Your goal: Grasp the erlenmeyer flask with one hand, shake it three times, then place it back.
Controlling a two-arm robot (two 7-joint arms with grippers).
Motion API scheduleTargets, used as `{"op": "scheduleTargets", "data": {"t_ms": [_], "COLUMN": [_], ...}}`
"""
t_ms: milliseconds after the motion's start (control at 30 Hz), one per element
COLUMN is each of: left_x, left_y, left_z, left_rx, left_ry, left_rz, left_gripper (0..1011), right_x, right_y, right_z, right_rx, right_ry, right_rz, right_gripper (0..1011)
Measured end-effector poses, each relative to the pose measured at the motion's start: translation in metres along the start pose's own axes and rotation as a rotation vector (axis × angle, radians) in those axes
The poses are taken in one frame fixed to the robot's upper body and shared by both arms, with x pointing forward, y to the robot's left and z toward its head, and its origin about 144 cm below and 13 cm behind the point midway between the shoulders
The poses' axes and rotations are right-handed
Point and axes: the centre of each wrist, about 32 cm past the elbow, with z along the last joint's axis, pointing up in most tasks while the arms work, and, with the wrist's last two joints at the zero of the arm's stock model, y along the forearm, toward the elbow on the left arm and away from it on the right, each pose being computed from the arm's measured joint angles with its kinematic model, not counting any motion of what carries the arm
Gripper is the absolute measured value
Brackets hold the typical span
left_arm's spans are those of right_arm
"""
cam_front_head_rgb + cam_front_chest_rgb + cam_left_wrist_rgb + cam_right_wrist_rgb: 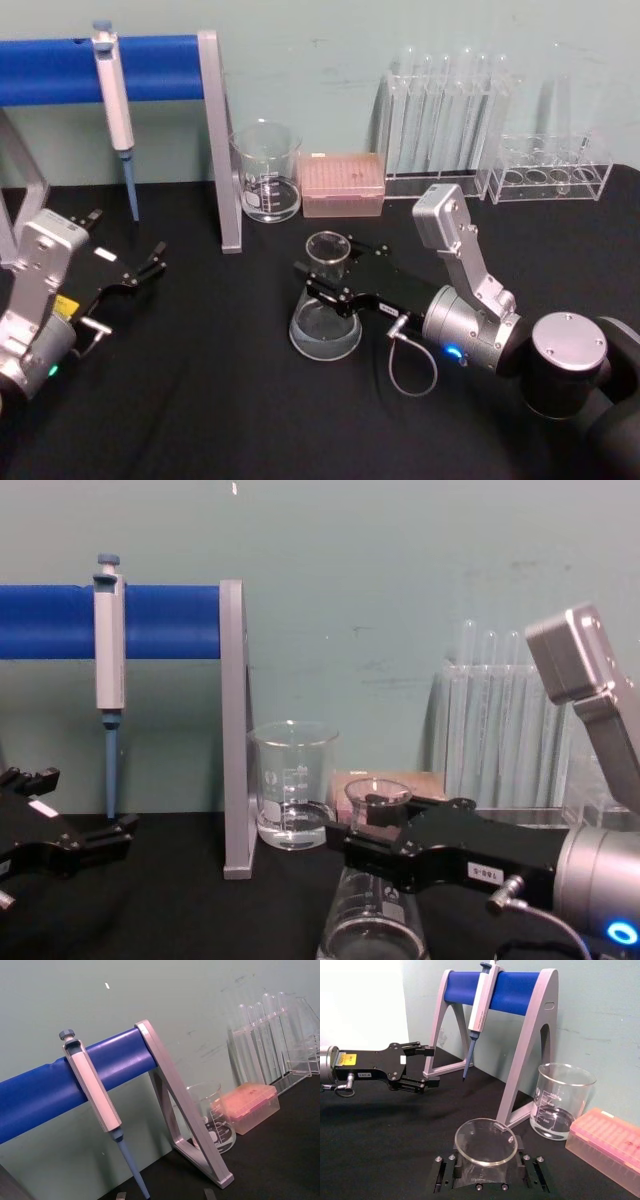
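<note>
The erlenmeyer flask (326, 322) is clear glass with a little liquid and stands upright on the black table, centre front. My right gripper (326, 264) reaches in from the right, its black jaws closing on either side of the flask's neck just under the rim. In the right wrist view the flask's rim (485, 1142) sits right above the right gripper (487, 1176). The chest view shows the flask (372, 932) below the right gripper (375, 825). My left gripper (150, 262) hovers open at the left, apart from the flask, and the left gripper (434, 1066) holds nothing.
A glass beaker (266, 175) and a pink tip box (342, 185) stand just behind the flask. A pipette (115, 100) hangs on the blue-barred stand (222, 150) at the back left. Test tube racks (445, 125) line the back right.
</note>
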Motion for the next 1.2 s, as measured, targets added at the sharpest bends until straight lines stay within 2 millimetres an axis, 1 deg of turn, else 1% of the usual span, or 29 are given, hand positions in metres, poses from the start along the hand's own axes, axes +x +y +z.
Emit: {"op": "scheduleTargets", "data": {"t_ms": [33,100,200,533,667,833,867,900,1000,1067,1100,1200], "left_x": [0.0,0.0,0.0,0.0,0.0,0.0,0.0,0.0,0.0,0.0,0.0,0.0], "left_y": [0.0,0.0,0.0,0.0,0.0,0.0,0.0,0.0,0.0,0.0,0.0,0.0], "left_z": [0.0,0.0,0.0,0.0,0.0,0.0,0.0,0.0,0.0,0.0,0.0,0.0], "left_rx": [0.0,0.0,0.0,0.0,0.0,0.0,0.0,0.0,0.0,0.0,0.0,0.0], "left_ry": [0.0,0.0,0.0,0.0,0.0,0.0,0.0,0.0,0.0,0.0,0.0,0.0], "left_rz": [0.0,0.0,0.0,0.0,0.0,0.0,0.0,0.0,0.0,0.0,0.0,0.0], "left_gripper": [1001,1001,1001,1001,1001,1001,1001,1001,1001,1001,1001,1001], "right_x": [0.0,0.0,0.0,0.0,0.0,0.001,0.001,0.001,0.002,0.002,0.002,0.002], "right_y": [0.0,0.0,0.0,-0.001,-0.001,-0.002,-0.003,-0.003,-0.005,-0.006,-0.008,-0.012], "right_z": [0.0,0.0,0.0,0.0,0.004,0.016,0.022,0.022,0.037,0.044,0.05,0.062], "right_rx": [0.0,0.0,0.0,0.003,0.011,0.018,0.02,0.02,0.028,0.035,0.045,0.067], "right_ry": [0.0,0.0,0.0,0.004,0.002,-0.007,-0.01,-0.01,-0.018,-0.022,-0.026,-0.036], "right_rz": [0.0,0.0,0.0,-0.004,-0.014,-0.049,-0.066,-0.066,-0.109,-0.125,-0.138,-0.156], "right_gripper": [567,481,449,449,449,449,449,449,449,449,449,449]}}
